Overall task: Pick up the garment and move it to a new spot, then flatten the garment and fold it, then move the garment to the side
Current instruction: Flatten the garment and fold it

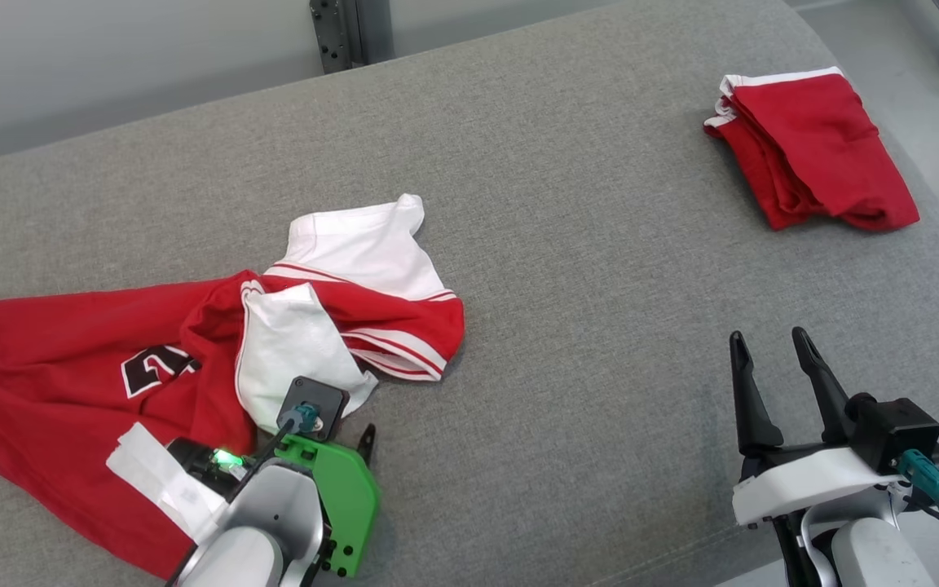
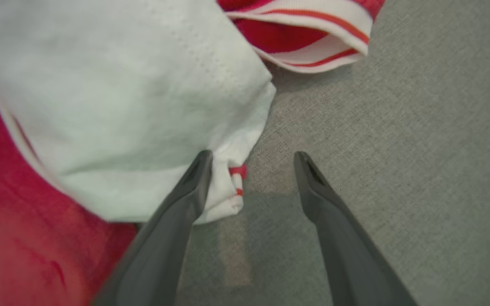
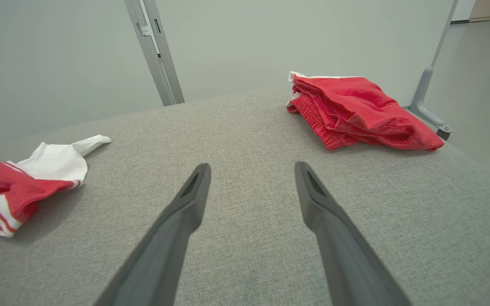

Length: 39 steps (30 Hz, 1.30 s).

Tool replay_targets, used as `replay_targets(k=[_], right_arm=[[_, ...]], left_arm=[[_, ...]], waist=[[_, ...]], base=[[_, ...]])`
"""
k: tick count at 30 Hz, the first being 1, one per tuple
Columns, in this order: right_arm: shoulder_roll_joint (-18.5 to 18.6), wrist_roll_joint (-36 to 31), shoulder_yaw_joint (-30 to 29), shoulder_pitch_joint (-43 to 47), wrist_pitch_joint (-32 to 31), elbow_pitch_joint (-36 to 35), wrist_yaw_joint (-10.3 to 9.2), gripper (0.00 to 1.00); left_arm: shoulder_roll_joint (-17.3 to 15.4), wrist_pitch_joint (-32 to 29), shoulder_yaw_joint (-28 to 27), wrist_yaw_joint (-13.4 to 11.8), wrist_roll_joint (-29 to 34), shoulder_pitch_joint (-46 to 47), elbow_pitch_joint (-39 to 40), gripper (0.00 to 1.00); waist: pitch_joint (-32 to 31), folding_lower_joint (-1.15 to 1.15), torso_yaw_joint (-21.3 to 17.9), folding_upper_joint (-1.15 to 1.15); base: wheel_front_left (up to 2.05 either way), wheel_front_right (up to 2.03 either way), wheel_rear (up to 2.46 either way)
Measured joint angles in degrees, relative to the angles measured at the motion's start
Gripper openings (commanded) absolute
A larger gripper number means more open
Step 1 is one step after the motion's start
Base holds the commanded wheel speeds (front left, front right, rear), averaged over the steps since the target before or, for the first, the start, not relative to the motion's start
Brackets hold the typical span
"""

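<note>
I have the crumpled red jersey [image 1: 70,359] on the grey cushion [image 1: 584,269]. My left gripper [image 1: 355,440] sits at the jersey's white sleeve. My right gripper [image 1: 773,349], fingers spread, hangs well right of the jersey, with a folded red garment [image 1: 812,147] farther beyond.

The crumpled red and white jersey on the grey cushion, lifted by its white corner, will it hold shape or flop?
Probably flop: the red and white jersey lies in soft folds, so the rest would likely hang and trail. It looks thin, so likely light. The open left gripper stands at a small white corner; so narrow a bite might slip.
</note>
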<state>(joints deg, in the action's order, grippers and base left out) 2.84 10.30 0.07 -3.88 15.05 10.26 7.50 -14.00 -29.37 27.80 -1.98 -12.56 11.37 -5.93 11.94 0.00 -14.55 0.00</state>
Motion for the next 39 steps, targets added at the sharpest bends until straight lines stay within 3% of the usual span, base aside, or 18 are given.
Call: replay_targets(k=[1,2,11,18,21,24,29,37,38,39], right_arm=[[0.0,0.1,0.0,0.0,0.0,0.0,0.0,1.0],[0.0,0.1,0.0,-0.1,0.0,0.0,0.0,1.0],[0.0,0.0,-0.3,-0.9,0.0,0.0,0.0,1.0],[0.0,-0.3,0.0,-0.8,0.0,0.1,0.0,1.0],[0.0,-0.4,0.4,-1.2,0.0,0.2,0.0,1.0],[0.0,-0.4,1.1,-1.9,0.0,0.2,0.0,1.0],[0.0,-0.5,2.0,-2.9,0.0,0.6,0.0,1.0],[0.1,-0.2,1.3,-2.9,0.0,0.9,0.0,1.0],[0.0,-0.2,1.2,-2.7,0.0,1.0,0.0,1.0],[0.0,-0.2,1.0,-2.5,0.0,1.0,0.0,1.0]], left_arm=[[-0.2,0.1,0.0,0.0,0.5,0.4,-0.4,0.06],[-0.4,0.3,0.0,0.0,0.7,0.8,-0.8,0.0],[-0.2,4.7,-0.6,-0.4,0.4,2.2,-2.2,0.0],[6.1,11.8,-0.6,0.0,-3.6,2.9,3.1,0.0],[9.7,14.9,1.8,0.5,-6.1,5.6,4.8,0.0],[10.8,18.1,3.9,0.3,-8.2,8.2,4.7,0.0],[11.1,24.1,10.6,-2.0,-14.0,13.4,2.7,0.0],[11.2,25.2,22.4,-2.3,-21.4,15.2,-2.6,0.0],[11.2,25.7,23.5,-2.1,-22.0,15.2,-3.5,0.05],[11.2,26.5,24.2,-1.9,-23.7,14.9,-4.2,0.35]], waist=[[0.2,0.0,0.0,0.0],[0.3,0.0,0.0,0.0],[0.3,0.0,0.6,0.0],[-0.3,0.0,0.3,0.0],[0.0,0.0,-0.2,0.0],[0.3,0.0,-0.9,0.0],[1.1,0.0,-2.7,0.0],[2.3,0.0,-5.3,0.0],[2.5,0.0,-5.4,0.0],[2.7,0.0,-5.4,0.0]], base=[[0.0,0.0,0.0],[0.0,0.0,0.0],[0.0,0.0,0.0],[0.0,0.0,0.0],[0.0,0.0,0.0],[0.0,0.0,0.0],[0.0,0.0,0.0],[0.0,0.0,0.0],[0.0,0.0,0.0],[0.0,0.0,0.0]])
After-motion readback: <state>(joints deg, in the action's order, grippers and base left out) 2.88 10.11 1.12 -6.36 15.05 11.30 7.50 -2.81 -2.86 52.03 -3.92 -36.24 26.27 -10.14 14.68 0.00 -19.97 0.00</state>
